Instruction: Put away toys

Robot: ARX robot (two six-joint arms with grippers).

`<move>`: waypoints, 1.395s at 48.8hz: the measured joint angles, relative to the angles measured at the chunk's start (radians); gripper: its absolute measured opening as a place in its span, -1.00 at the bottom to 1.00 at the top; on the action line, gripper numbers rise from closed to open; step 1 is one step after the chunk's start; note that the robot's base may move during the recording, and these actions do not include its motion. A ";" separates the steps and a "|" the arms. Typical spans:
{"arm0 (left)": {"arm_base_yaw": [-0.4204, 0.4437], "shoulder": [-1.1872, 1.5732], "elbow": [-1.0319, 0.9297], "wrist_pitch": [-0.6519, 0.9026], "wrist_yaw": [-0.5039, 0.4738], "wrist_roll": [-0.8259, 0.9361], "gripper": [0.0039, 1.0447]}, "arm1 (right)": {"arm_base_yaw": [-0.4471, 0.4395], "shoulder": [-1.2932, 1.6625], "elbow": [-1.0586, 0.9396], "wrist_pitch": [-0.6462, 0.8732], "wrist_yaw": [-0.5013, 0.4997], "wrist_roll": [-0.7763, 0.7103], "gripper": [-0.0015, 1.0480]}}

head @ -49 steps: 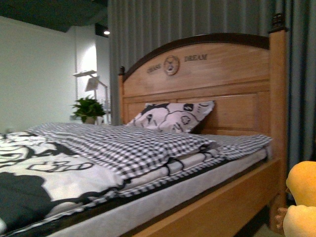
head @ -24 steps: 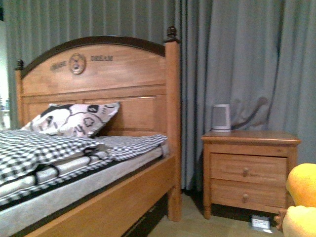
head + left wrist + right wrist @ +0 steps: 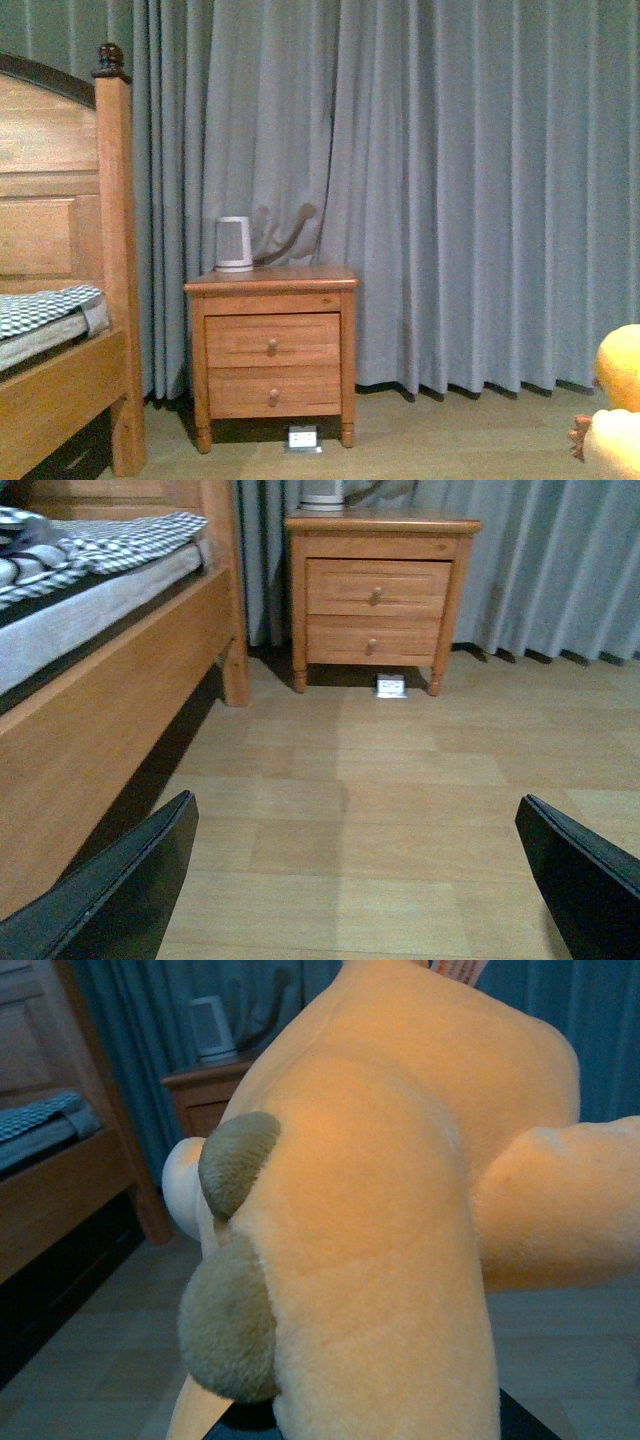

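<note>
The orange-yellow plush toy point(image 3: 390, 1200) fills the right wrist view, with two brown-grey round bits and a paler limb sticking out. My right gripper point(image 3: 370, 1425) is shut on the plush toy; its dark jaws show only as slivers under the plush. In the front view the toy point(image 3: 620, 400) peeks in at the lower right edge, orange above and cream below. My left gripper point(image 3: 370, 880) is open and empty, its two black fingers point(image 3: 120, 890) wide apart above the wooden floor.
A wooden nightstand point(image 3: 272, 350) with two drawers stands against grey curtains point(image 3: 450, 180), a small white appliance point(image 3: 234, 244) on top. The wooden bed point(image 3: 60, 300) with checked bedding is at the left. A white socket box point(image 3: 302, 437) lies under the nightstand.
The front view has swung to the right: the bed has slid off to the left and the nightstand and curtains now fill the view. The plush toy stays at the lower right edge.
</note>
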 joint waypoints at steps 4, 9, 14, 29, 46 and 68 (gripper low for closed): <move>0.000 0.000 0.000 0.000 -0.002 0.000 0.89 | 0.000 0.000 0.000 0.000 0.004 0.000 -0.63; 0.000 0.000 0.000 0.000 -0.005 0.000 0.89 | 0.000 0.000 0.000 0.000 -0.014 0.000 -0.63; 0.000 0.000 0.000 0.000 -0.008 0.000 0.89 | 0.001 0.000 0.000 0.000 -0.015 0.000 -0.63; 0.000 0.000 0.000 0.000 -0.007 0.000 0.89 | 0.001 0.000 0.000 0.000 -0.014 0.000 -0.63; 0.000 0.000 0.000 0.000 -0.008 0.000 0.89 | 0.001 0.001 0.000 0.000 -0.014 0.000 -0.63; 0.000 0.000 0.000 0.000 -0.007 0.000 0.89 | 0.001 0.001 0.000 0.000 -0.014 0.000 -0.63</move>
